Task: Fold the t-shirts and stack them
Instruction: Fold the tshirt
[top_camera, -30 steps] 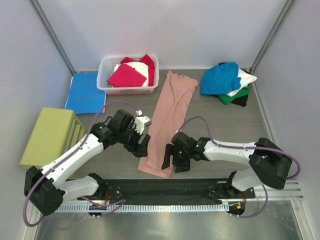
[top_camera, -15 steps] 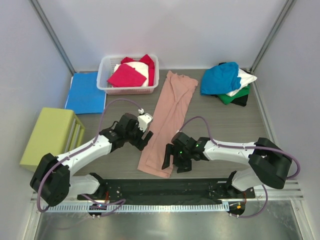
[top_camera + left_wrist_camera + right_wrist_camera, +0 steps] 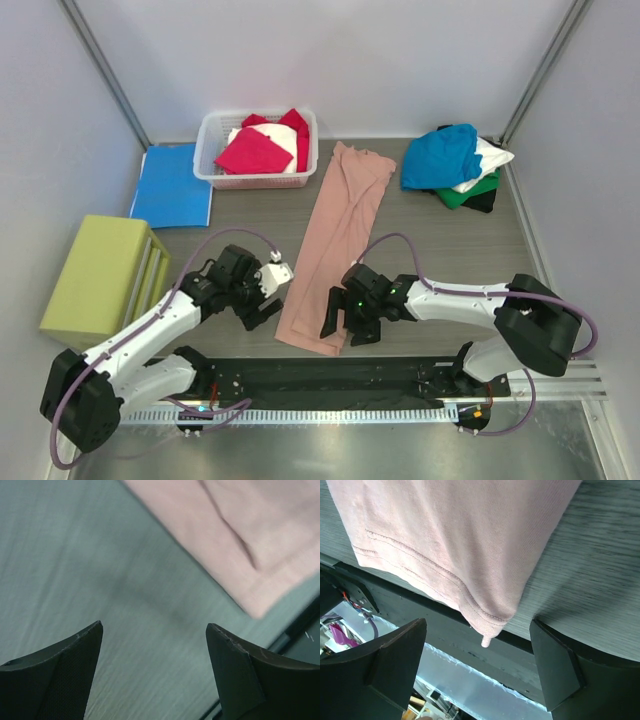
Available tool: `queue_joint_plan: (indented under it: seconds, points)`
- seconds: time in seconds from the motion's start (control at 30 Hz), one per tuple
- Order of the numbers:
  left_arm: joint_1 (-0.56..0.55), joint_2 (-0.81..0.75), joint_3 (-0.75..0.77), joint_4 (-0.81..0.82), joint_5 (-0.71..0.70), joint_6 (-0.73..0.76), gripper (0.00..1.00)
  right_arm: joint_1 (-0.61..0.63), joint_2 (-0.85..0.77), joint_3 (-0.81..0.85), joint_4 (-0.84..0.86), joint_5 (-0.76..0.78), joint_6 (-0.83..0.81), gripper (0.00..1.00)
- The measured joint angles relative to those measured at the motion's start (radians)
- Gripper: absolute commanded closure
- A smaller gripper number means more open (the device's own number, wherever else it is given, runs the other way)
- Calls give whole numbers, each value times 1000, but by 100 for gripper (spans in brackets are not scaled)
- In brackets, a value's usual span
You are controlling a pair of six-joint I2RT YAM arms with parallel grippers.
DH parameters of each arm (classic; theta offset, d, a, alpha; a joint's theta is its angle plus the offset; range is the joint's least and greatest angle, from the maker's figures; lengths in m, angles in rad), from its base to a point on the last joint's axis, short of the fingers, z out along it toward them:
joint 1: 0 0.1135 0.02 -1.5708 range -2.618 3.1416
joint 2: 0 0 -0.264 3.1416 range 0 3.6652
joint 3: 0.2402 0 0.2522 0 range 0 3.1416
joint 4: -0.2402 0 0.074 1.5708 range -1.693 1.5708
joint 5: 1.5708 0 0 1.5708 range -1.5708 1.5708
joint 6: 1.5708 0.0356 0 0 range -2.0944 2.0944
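A dusty-pink t-shirt [image 3: 335,240] lies folded into a long narrow strip down the middle of the table. Its near hem shows in the right wrist view [image 3: 455,540] and its near left corner in the left wrist view [image 3: 235,540]. My left gripper [image 3: 268,305] is open and empty over bare table just left of the strip's near end. My right gripper [image 3: 336,328] is open and empty over the strip's near right corner. A white basket [image 3: 208,150] holds magenta and white shirts [image 3: 262,148]. A pile of teal-blue, white, green and black shirts [image 3: 455,165] lies at the back right.
A flat blue folder [image 3: 170,186] lies at the back left. A yellow-green box [image 3: 100,272] stands at the left. The black rail [image 3: 320,378] of the arm bases runs along the table's near edge. Grey walls enclose the table.
My left gripper has drawn back from the pink strip's left edge, moving left and toward the near side. The right gripper and the shirt have barely moved.
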Motion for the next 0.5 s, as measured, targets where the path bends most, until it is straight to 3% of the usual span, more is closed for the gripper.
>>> queue_joint_plan:
  seconds: [0.3, 0.5]
  points:
    - [-151, 85, 64, -241, 179, 206, 14, 0, 16, 3, 24, -13, 10, 8]
    - [-218, 144, 83, -255, 277, 230, 18, 0, 22, 4, 42, -20, 24, 8]
